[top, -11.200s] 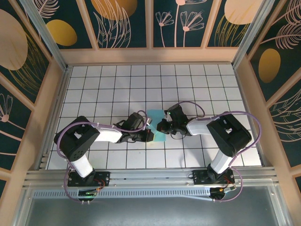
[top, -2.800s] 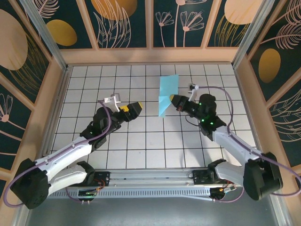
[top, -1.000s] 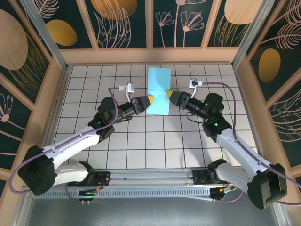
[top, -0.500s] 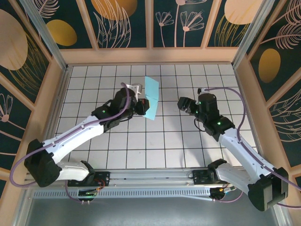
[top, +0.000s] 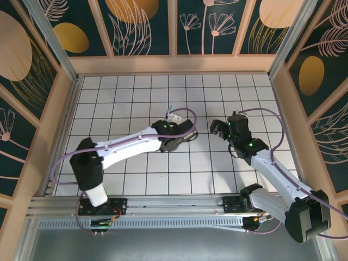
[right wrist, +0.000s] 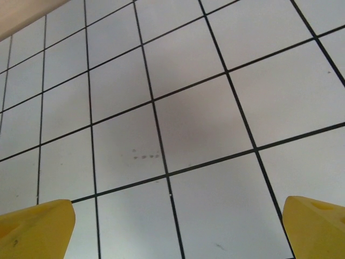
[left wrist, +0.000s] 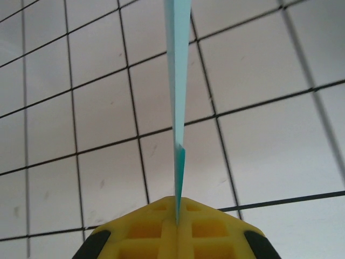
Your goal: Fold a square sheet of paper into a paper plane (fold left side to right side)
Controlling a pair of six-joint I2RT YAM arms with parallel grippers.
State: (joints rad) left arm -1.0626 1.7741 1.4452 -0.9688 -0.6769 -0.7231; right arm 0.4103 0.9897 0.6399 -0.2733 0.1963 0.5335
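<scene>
1. The left gripper [left wrist: 177,208] is clenched on the square sheet of paper [left wrist: 178,81]. Its yellow fingers [left wrist: 145,232] are pressed together with the teal edge pinched in the seam between them.
2. In the left wrist view the paper is seen edge-on as a thin teal strip. It runs from the fingers at 6 o'clock straight up to the frame edge at 12 o'clock.
3. The paper looks darker teal just above the pinch and lighter further up. I cannot tell how many layers there are.
4. The white grid table [left wrist: 259,70] lies behind the strip. I cannot tell whether the far end of the paper touches it.
5. In the top view the left gripper [top: 188,135] sits near the table's middle. Its forearm reaches in from 8 o'clock and the tip points down under the arm.
6. The right gripper [top: 213,128] is at 3 o'clock of the left gripper. The two are near each other but apart, and its tip faces 9 o'clock.
7. The right gripper [right wrist: 178,229] is released, with its jaws spread wide. One yellow fingertip [right wrist: 38,226] is at 8 o'clock and the other is at 4 o'clock, with only bare tiles between them.
8. The right arm's base is at 5 o'clock of the table, and the left arm's base is at 7 o'clock.
</scene>
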